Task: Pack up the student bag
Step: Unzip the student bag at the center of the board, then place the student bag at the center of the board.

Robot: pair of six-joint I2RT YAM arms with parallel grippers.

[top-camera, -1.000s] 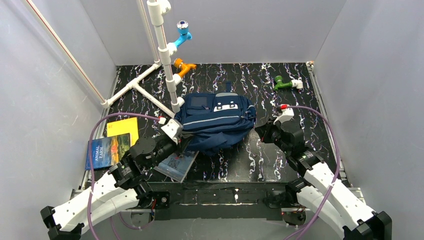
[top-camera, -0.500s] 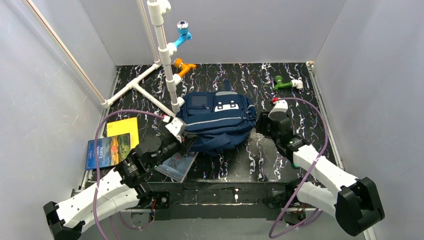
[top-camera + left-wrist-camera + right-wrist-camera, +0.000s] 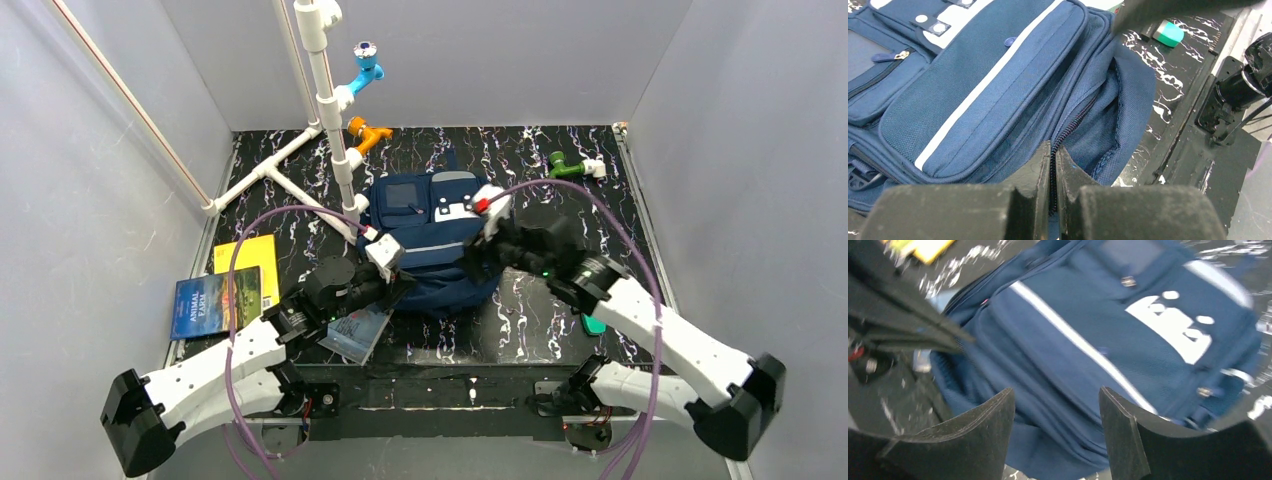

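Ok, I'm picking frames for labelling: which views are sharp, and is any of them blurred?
Right wrist view: motion blur throughout, the bag smeared and its white patch soft-edged. Left wrist view: crisp, with the fabric weave and the zip teeth readable. Top view: sharp, evenly lit, no glare.

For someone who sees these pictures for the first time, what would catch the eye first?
The navy student bag lies in the middle of the black table. The left gripper is shut on its zipper edge, and the right gripper hangs open above its front. A white pipe frame stands behind on the left.
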